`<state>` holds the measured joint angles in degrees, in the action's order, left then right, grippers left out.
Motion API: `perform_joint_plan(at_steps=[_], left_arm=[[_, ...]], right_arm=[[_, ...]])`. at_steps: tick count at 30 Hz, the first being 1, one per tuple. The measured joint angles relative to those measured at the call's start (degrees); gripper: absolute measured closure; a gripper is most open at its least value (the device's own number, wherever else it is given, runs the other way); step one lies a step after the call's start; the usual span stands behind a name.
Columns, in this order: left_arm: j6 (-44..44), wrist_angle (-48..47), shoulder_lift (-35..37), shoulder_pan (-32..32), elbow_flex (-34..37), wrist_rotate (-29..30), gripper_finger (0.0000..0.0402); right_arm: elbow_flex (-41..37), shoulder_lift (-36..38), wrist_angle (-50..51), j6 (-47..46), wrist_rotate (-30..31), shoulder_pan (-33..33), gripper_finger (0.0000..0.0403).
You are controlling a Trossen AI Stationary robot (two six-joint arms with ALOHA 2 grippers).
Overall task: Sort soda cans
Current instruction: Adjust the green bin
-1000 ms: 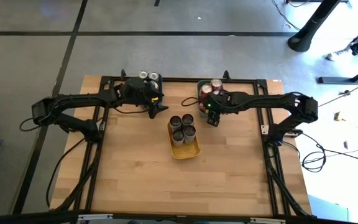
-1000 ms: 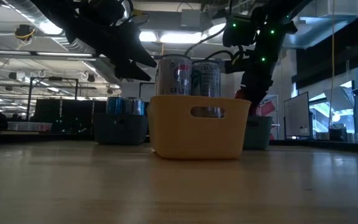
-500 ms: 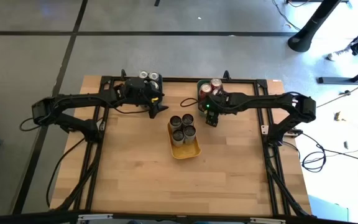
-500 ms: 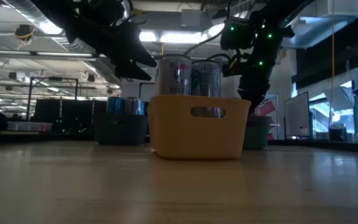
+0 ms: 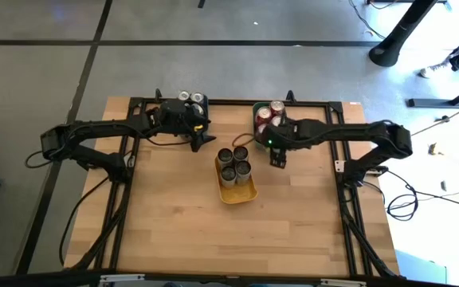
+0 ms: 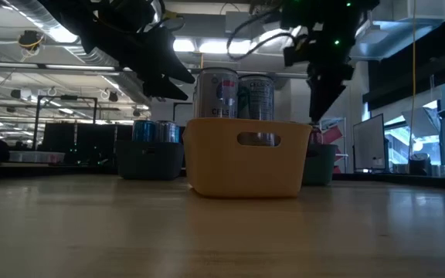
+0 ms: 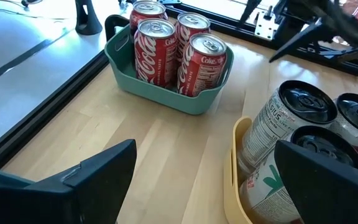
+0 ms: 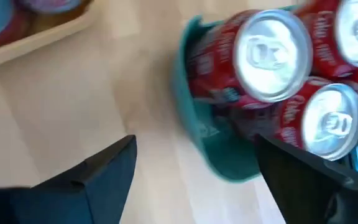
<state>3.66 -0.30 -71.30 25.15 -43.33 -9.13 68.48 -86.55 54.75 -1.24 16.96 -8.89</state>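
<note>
Several silver-grey soda cans [image 5: 234,162] stand upright in a yellow bin [image 5: 240,192] at the table's middle. Several red soda cans [image 7: 178,45] stand in a teal bin [image 7: 166,99] at the far right. Several blue cans [image 5: 190,98] stand at the far left, behind my left arm. My left gripper [image 5: 201,138] hangs open above the table, left of the yellow bin. My right gripper [image 5: 276,159] hangs open with nothing between its fingers, just nearer than the teal bin [image 8: 194,134] and right of the yellow bin.
A black frame [image 5: 333,104] runs along the far edge and both sides of the wooden table [image 5: 174,231]. The near half of the table holds only bare wood. A dark bin [image 6: 149,160] in the low view holds the far left cans.
My right gripper has risen and shifted a little toward the table's near edge, away from the teal bin of red cans. My left arm has kept still. The cans and bins stand as before.
</note>
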Motion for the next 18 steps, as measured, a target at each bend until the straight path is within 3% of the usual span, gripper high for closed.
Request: perform_joint_plan(at_steps=[3, 12, 18], left_arm=[[-0.31, -0.03, 0.01, 0.0, -0.01, 0.0, 0.0031], [-0.65, -0.31, 0.01, 0.0, 0.0, 0.0, 0.0031], [-0.53, -0.33, 0.01, 0.0, 0.0, 0.0, 0.0031]], right_arm=[[-2.43, 0.16, -0.68, 1.18, 0.41, 0.92, 0.009], [-12.9, 0.14, -15.36, 7.94, 2.31, -2.92, 0.0128], [-13.83, 0.14, -16.51, 11.07, -1.9, -5.76, 0.015]])
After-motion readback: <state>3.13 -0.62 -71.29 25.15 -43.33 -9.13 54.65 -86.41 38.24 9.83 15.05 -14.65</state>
